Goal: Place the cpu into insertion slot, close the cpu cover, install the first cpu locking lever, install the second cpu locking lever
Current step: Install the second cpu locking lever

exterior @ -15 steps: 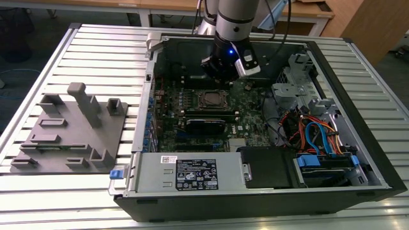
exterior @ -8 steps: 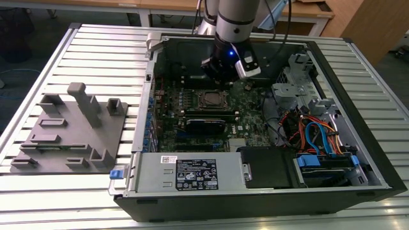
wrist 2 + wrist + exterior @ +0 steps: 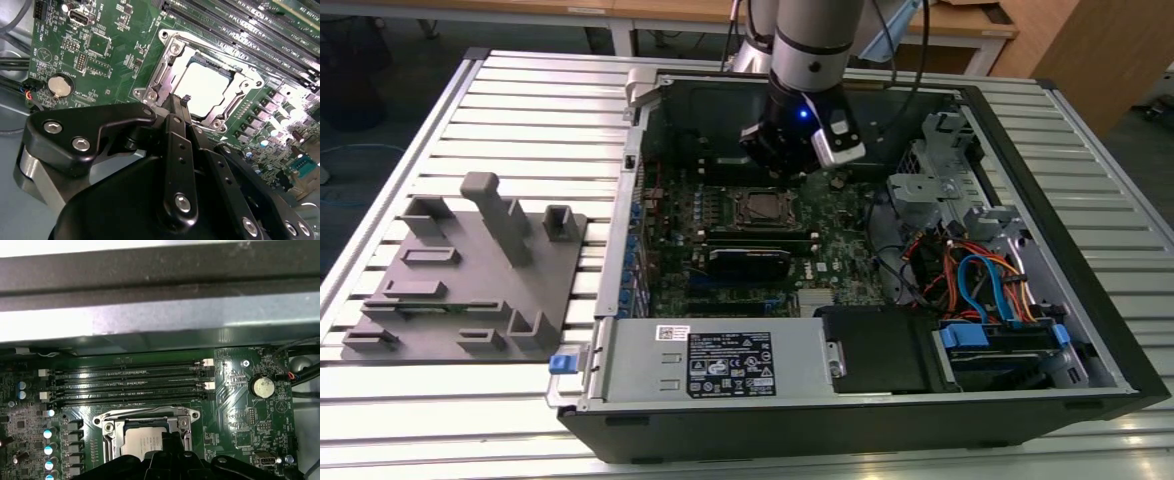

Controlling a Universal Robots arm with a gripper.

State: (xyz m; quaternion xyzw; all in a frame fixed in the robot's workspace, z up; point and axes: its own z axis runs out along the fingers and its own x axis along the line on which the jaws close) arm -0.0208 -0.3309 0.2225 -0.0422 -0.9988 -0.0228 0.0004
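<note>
The cpu (image 3: 205, 85) lies flat in the insertion slot (image 3: 758, 207), its pale metal top showing through the window of the cpu cover (image 3: 167, 37). The cover lies down over the socket, and in the first wrist view the cpu (image 3: 142, 442) is framed by the cpu cover (image 3: 150, 416). My gripper (image 3: 183, 101) hangs just above the socket's near edge with its black fingers (image 3: 177, 150) drawn together and nothing visible between them. In the exterior view the gripper (image 3: 787, 168) sits inside the open computer case, just behind the socket.
Long black memory slots (image 3: 130, 382) run beside the socket. A coin battery (image 3: 61, 86) sits on the green board. A black card (image 3: 750, 262), the power supply (image 3: 707, 360) and cable bundles (image 3: 974, 280) fill the case. A grey fixture (image 3: 474, 270) stands on the table at the exterior view's left.
</note>
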